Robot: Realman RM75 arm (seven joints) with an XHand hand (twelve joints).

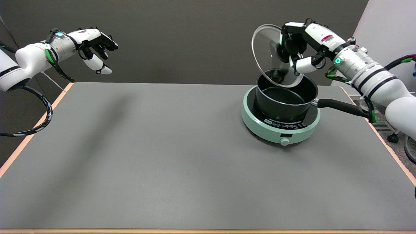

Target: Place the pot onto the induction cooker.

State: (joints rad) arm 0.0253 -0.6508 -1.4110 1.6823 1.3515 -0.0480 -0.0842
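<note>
Nearest, the mint induction cooker (280, 125) sits on the grey table (146, 156), and the black pot (286, 100) stands on its plate already, long handle (341, 106) poking right. Just above, the right hand (300, 48) grips the glass lid (271, 53) by its knob, tilted steeply. Rigid, probably weighty pot; that handle's the grab point. Lid looks breakable.

Grey table (130, 162) with wooden edging before a dark wall (178, 39).
</note>
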